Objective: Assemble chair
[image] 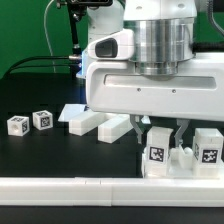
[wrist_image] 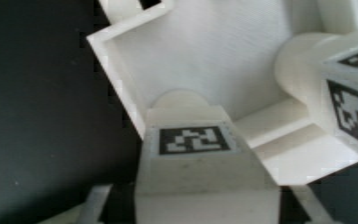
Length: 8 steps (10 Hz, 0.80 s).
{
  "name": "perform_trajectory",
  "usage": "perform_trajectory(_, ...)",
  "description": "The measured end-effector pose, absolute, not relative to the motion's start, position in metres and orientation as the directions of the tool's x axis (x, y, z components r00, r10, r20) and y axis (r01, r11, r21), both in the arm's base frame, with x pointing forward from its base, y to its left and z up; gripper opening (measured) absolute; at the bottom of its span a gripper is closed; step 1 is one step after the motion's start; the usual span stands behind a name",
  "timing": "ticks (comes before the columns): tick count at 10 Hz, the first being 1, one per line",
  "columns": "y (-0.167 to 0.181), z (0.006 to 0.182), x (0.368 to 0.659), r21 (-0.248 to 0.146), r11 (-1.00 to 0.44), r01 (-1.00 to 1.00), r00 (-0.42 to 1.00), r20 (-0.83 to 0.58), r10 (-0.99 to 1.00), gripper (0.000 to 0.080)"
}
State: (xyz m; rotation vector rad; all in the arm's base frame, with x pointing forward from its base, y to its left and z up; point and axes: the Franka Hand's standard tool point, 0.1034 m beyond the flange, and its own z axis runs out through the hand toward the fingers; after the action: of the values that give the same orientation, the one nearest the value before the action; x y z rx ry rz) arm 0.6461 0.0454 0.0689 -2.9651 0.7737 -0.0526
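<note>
We see the gripper (image: 157,133) lowered over a tagged block (image: 158,153) at the near side of the black table (image: 30,160), towards the exterior view's right. Its fingers (image: 139,127) stand on either side of the block, and they press on it. Just to the exterior view's right sits a second tagged block (image: 207,150), crowding the finger on that side. To the exterior view's left, near the gripper, lie two flat white pieces (image: 83,117). Further left are two small cubes (image: 42,119), side by side and apart from the rest. A long white rail (image: 100,187) runs across the near edge, in front of the blocks. The arm (image: 160,60) hides the far part of the table, and a green backdrop (image: 25,35) stands beyond. In the wrist view a tag (wrist_image: 197,140) lies on a narrow piece (wrist_image: 197,180) against a broad white panel (wrist_image: 194,60), with another tag (wrist_image: 354,100) beside it. The only markings we can make out are black-and-white square patterns
</note>
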Motion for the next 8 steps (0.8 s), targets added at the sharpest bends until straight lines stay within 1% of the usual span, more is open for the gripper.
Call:
perform_trajectory(3, 0.0426, 0.0696, 0.6533, -0.087, -0.684, -0.725, 0.686, 0.001, -0.728, 0.0286)
perform_trajectory(4, 0.0425, 0.0702, 0.6520, -0.075, -0.482, -0.873, 0.485, -0.029, -0.874, 0.0286)
perform_trajectory(5, 0.0432, 0.0722, 0.6506, -0.042, -0.253, -0.966, 0.256, -0.062, -0.965, 0.0286)
perform_trajectory(6, 0.0419, 0.0731, 0.6540, -0.039, -0.104, -0.994, 0.107, -0.090, -0.990, 0.0287)
perform_trajectory(7, 0.0400, 0.0723, 0.6542, -0.032, -0.055, -0.998, 0.058, -0.096, -0.994, 0.0287)
perform_trajectory(8, 0.0409, 0.0719, 0.6540, -0.024, 0.029, -0.999, -0.026, -0.099, -0.995, 0.0287)
